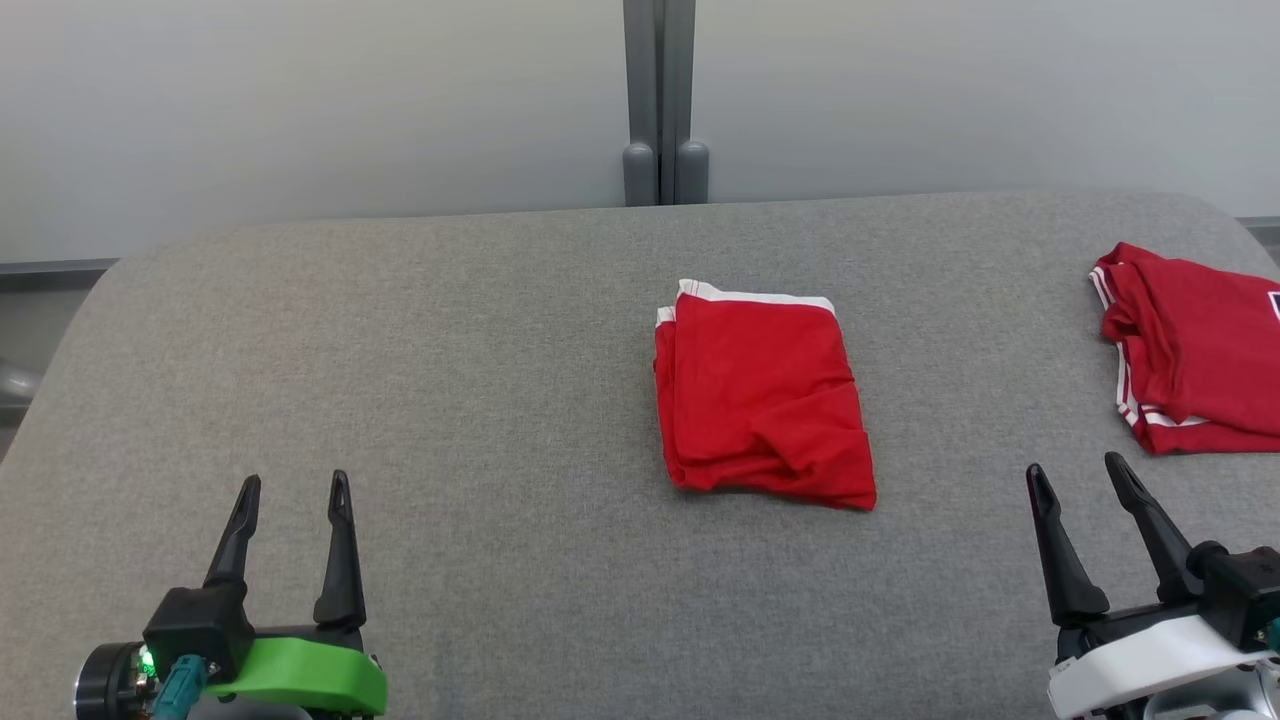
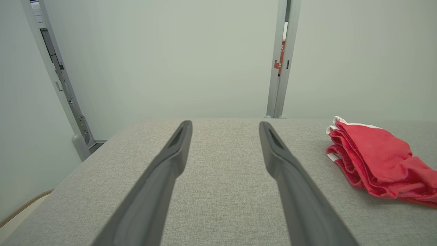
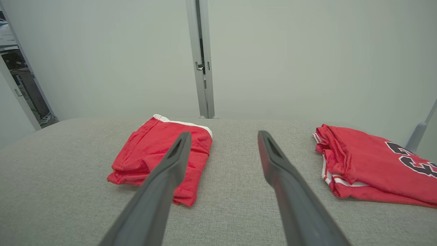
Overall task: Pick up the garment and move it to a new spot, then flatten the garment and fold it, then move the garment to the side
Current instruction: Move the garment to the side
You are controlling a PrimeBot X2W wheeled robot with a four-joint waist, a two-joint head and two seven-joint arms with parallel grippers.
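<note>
The garment (image 1: 762,400) is in neither pincer's hold: the left pincer (image 1: 295,480) stands at the near left of the bench (image 1: 450,330) with its two dark fingers spread wide and nothing between them, and the right pincer (image 1: 1075,465) stands likewise spread and empty at the near right. Outward from them, the garment lies about the middle of the grey padded bench, well apart from the left pincer and somewhat nearer the right one. It is a red piece folded into a rough rectangle, with a white band (image 1: 750,296) at its far edge and a few soft ridges toward its near right corner. Farther right, near the bench's edge, lies a second red jersey (image 1: 1190,350) with white trim, also folded and apart from the first. Judging by the tidy stack, the folding looks done and the step in hand is the move to the side, though it could as well be the first pick-up. To do it well, I would bring both pincers in low from the near side and slide a finger under the whole stack at each near corner so every layer is caught. Then close, lift both sides level together, and set it down beside the jersey without overlapping it; a pinch on the top layer alone would likely peel the fold open
</note>
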